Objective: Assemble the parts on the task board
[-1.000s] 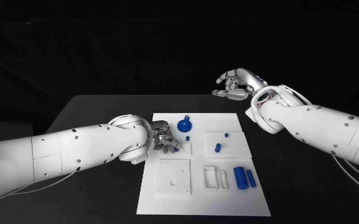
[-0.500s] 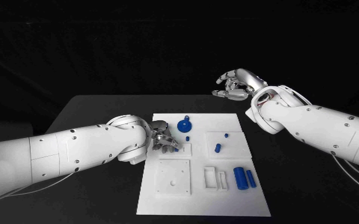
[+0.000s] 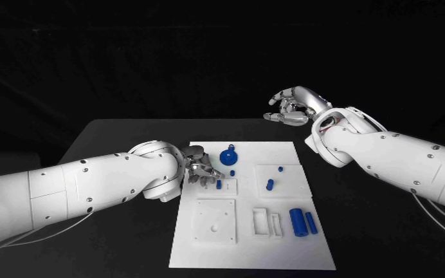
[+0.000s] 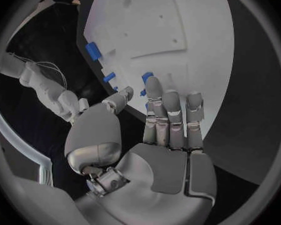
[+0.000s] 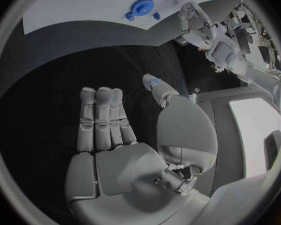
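You see the left hand (image 3: 199,168) low over the task board's (image 3: 250,252) left edge, fingers (image 4: 172,110) extended and slightly apart, holding nothing, just beside a small blue peg (image 3: 218,185). The right hand (image 3: 292,107) hangs above the counter (image 3: 130,133) beyond the board, fingers loosely curled and empty. A blue disc (image 3: 228,156) and blue cylinders (image 3: 298,221) lie on the board.

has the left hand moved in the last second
Yes, slightly: the left hand has crept up the task board, toward the round blue part.
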### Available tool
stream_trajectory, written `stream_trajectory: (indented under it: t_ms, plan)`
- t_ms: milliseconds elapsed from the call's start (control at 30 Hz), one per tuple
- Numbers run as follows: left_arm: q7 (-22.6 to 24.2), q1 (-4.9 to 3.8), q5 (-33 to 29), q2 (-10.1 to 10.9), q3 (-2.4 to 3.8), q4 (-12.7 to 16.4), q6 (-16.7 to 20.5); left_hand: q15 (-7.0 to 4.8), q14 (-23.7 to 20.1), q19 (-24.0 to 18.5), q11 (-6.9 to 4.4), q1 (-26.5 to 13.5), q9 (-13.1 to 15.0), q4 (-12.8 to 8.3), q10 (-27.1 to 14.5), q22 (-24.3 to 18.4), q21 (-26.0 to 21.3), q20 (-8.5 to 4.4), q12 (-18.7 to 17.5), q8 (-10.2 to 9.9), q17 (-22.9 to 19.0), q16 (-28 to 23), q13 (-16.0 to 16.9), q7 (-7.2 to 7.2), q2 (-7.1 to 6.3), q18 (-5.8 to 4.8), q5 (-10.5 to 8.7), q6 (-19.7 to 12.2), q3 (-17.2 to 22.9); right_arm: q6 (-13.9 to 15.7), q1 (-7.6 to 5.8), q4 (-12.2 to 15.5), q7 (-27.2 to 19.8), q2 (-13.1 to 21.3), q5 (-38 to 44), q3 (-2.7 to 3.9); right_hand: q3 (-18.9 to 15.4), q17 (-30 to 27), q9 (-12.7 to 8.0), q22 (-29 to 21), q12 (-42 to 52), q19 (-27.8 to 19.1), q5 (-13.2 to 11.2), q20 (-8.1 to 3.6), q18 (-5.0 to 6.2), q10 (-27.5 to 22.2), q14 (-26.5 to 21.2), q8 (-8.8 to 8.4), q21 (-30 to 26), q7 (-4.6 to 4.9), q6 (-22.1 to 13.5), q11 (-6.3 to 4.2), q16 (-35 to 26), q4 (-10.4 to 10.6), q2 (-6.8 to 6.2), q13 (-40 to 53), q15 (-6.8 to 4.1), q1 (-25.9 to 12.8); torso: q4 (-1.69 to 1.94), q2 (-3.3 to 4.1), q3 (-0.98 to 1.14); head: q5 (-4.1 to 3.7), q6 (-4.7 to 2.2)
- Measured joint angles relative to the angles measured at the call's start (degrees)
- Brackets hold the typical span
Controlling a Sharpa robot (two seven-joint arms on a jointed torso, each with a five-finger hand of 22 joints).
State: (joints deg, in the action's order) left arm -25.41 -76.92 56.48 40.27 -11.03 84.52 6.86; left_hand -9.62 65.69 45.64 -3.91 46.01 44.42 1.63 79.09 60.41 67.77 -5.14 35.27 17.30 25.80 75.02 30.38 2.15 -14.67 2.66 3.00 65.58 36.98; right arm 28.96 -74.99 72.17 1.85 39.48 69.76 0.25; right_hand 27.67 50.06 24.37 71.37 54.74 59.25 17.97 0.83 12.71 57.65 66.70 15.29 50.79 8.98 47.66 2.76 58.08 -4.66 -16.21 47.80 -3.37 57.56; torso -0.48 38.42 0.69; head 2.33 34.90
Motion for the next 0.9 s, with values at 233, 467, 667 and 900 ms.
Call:
stream_trajectory:
  t_ms: [233,467,667,900]
  plan:
    - [0.4,-0.07,-2.5,1.9,2.54,1.3,1.3,2.15,-2.7,-2.8,2.19,5.1,-1.6,-3.0,-3.8,-0.2,-2.1,0.56,-2.1,-3.8,-1.3,-1.4,-1.0,2.38,0.81,0.01,0.03,-6.7,-1.0,0.0,0.02,-0.3,0.0,0.2,-0.2,0.0,0.0,-0.1,0.0,0.0,0.0,0.0,0.0,0.0,0.01,-0.2,0.0,0.0,0.0,-0.01,0.0,0.21,0.0,0.0,0.0,0.0,0.0,0.0,-0.01,0.0,0.01,0.0,-0.38]
    - [1.1,-0.65,-4.3,2.7,4.14,1.0,2.1,3.68,-5.1,-4.9,3.71,6.0,-2.0,-3.4,-6.9,-1.0,-4.3,1.04,-4.3,-4.7,-2.7,-3.4,-2.2,3.81,0.04,-0.9,0.03,-8.9,-1.3,-0.1,0.02,-0.5,0.0,0.5,-0.5,0.0,0.0,-0.1,0.0,0.0,0.0,0.0,0.0,0.0,0.0,-0.2,0.0,0.0,0.0,-0.04,0.0,0.21,0.0,0.0,0.0,0.0,0.01,0.0,0.03,-0.01,0.01,-0.07,-0.71]
    - [1.6,-1.63,-4.8,1.9,4.38,-3.6,2.4,3.87,-5.3,-5.1,3.92,6.0,-2.0,-3.4,-7.1,-1.1,-4.8,1.24,-4.5,-4.7,-3.0,-3.8,-2.5,3.84,0.04,-0.9,0.04,-8.9,-1.3,-0.1,0.02,-0.6,-0.1,0.5,-0.6,0.0,0.0,-0.1,0.0,0.0,0.0,0.0,0.0,0.0,0.01,-0.2,0.0,0.0,0.0,-0.06,0.1,0.21,0.0,0.0,0.0,0.0,0.01,0.0,0.06,-0.02,0.02,-0.06,-0.94]
    - [1.7,-2.26,-4.6,-0.8,4.37,-9.4,2.0,3.87,-5.3,-5.1,3.91,6.1,-2.0,-2.0,-7.1,-1.3,-5.0,1.24,-4.8,-4.7,-3.4,-4.0,-2.9,3.77,-0.07,-0.9,0.04,-9.0,-1.7,-0.1,0.02,-0.6,-0.1,0.6,-0.7,0.0,0.0,-0.1,0.0,0.0,0.0,0.0,0.0,0.0,0.01,-0.2,0.0,0.0,0.0,-0.08,0.1,0.21,0.0,0.0,0.0,-0.1,0.01,0.0,0.06,0.02,0.03,0.1,-1.08]
